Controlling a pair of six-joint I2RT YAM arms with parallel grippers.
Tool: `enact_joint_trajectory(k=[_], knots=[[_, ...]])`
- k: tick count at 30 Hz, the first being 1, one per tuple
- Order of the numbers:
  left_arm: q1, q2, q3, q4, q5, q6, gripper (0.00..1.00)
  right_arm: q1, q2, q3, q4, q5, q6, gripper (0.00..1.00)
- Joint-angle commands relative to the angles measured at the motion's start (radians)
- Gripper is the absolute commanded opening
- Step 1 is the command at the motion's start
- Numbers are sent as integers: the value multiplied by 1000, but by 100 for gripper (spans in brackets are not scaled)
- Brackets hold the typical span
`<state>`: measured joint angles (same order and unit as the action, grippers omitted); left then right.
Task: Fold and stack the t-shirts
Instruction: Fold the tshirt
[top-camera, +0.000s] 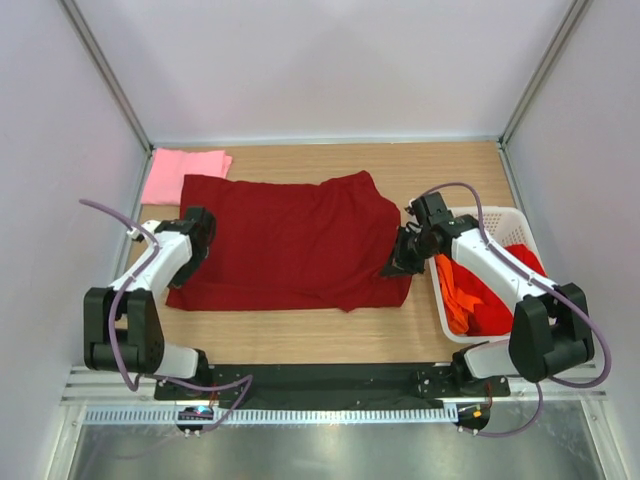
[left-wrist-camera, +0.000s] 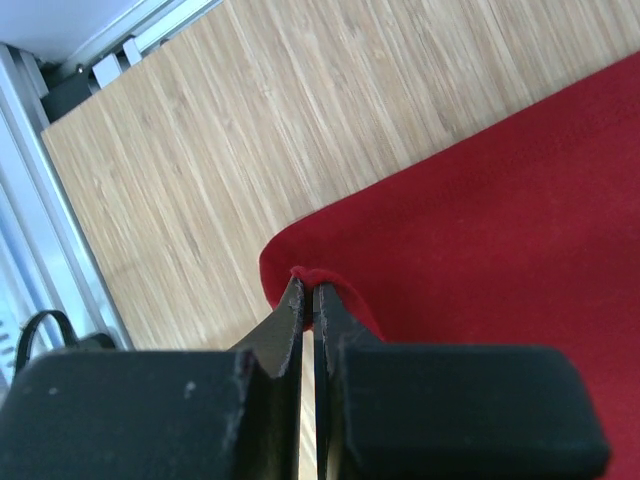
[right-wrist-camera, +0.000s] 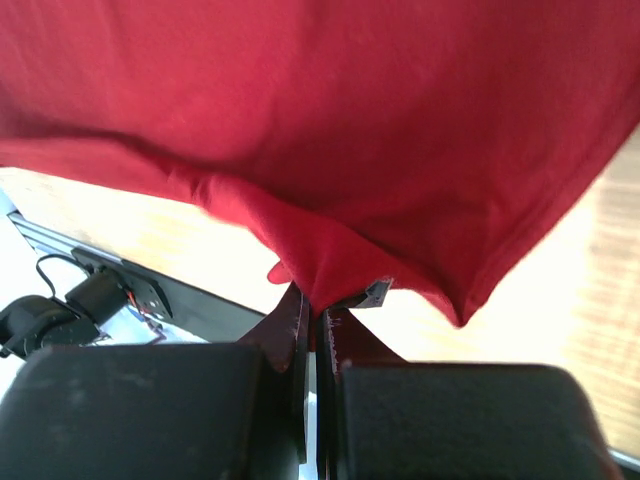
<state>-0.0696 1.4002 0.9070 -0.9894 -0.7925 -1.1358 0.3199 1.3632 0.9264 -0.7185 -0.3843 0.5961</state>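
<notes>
A dark red t-shirt (top-camera: 290, 242) lies spread across the middle of the table. My left gripper (top-camera: 190, 262) is shut on its left edge (left-wrist-camera: 306, 276), raised above the table. My right gripper (top-camera: 398, 262) is shut on its right edge (right-wrist-camera: 318, 290) and holds that part lifted off the table. A folded light pink t-shirt (top-camera: 183, 172) lies at the back left corner. A bright red t-shirt (top-camera: 497, 300) and an orange t-shirt (top-camera: 455, 290) lie crumpled in the basket.
A white slotted basket (top-camera: 505, 215) stands at the right edge of the table, beside my right arm. Metal frame posts rise at both back corners. A black strip runs along the table's near edge (top-camera: 330, 378).
</notes>
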Motion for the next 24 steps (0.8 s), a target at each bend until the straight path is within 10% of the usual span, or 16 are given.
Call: enact_joint_trajectory(k=[1, 24], knots=[[7, 29, 35, 24, -42, 53, 1, -1, 20, 69, 34, 24, -28, 1], [119, 149, 65, 124, 67, 99, 0, -111, 143, 152, 63, 4, -51, 1]])
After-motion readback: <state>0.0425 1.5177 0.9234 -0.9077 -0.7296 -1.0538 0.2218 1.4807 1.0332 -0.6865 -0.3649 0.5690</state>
